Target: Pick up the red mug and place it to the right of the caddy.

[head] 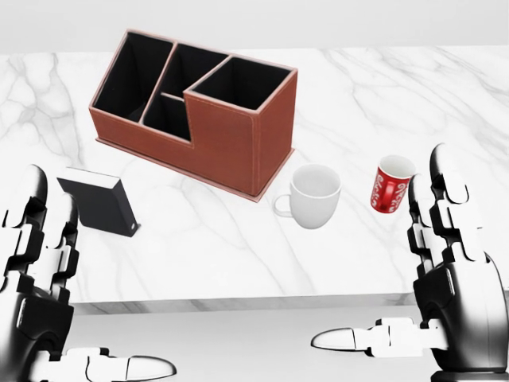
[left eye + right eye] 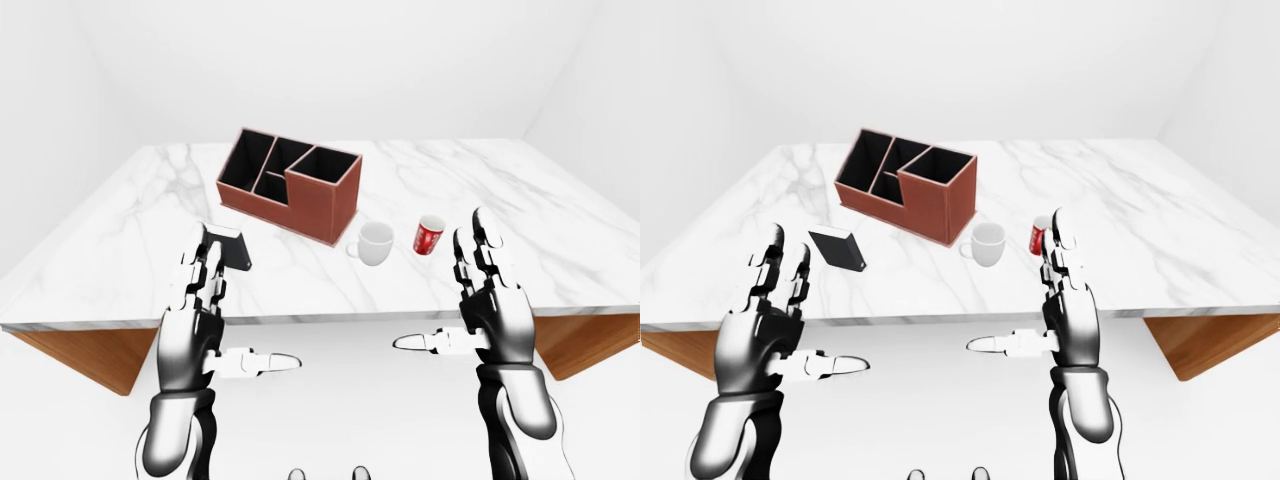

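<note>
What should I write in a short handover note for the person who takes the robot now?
Left hand: open, empty, raised short of the table's near edge.
Right hand: open, empty, fingers up, just right of the red mug in the head view.
Red mug stands upright on the marble table, right of the white mug; the caddy is further left.
Done: nothing grasped yet.
Left: grasp the red mug, set it right of the caddy.

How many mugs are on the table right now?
2. The white mug stands just right of the caddy in the head view; the red mug stands farther right, by the right hand. None looks hidden.
</note>
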You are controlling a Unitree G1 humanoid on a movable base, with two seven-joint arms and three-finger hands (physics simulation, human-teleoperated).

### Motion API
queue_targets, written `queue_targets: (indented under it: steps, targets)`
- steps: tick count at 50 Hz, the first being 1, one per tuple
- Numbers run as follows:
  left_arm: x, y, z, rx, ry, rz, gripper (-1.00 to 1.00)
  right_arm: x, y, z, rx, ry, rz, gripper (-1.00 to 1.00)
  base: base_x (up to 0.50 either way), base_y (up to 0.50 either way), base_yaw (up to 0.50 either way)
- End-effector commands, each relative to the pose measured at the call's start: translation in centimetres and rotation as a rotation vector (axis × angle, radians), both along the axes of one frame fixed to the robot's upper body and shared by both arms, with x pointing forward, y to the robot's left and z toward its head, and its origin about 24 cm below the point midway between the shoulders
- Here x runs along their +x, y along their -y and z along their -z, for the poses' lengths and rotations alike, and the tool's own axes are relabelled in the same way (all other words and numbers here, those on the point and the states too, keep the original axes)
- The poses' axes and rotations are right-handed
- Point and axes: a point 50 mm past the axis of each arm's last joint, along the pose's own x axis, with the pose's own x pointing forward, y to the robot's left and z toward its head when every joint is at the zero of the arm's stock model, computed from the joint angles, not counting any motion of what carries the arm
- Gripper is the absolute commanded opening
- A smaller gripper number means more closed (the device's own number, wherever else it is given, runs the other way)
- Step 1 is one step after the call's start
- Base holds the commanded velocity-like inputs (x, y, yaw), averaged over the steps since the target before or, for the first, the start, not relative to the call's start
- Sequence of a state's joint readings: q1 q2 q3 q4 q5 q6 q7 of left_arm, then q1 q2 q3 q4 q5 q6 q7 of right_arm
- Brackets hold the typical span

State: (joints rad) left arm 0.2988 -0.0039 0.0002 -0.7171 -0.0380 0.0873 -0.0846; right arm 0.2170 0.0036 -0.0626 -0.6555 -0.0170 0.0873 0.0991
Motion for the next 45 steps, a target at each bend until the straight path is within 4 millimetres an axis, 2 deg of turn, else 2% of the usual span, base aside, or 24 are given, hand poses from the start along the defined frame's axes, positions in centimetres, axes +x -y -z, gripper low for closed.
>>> queue_targets:
  steps: [1,45]
  targets:
    - [-0.16,0.01,-0.1,0.001,0.003,0.001,1.0,-0.07,0.05,-0.08,-0.002,0.003,-0.002,1.0,0.5,0.0,0.0]
    - [-0.48,-0.09,-0.53,0.001,0.021,-0.002,1.0,-0.17,0.06,-0.04,-0.006,0.0,-0.002,1.0,0.5,0.0,0.0]
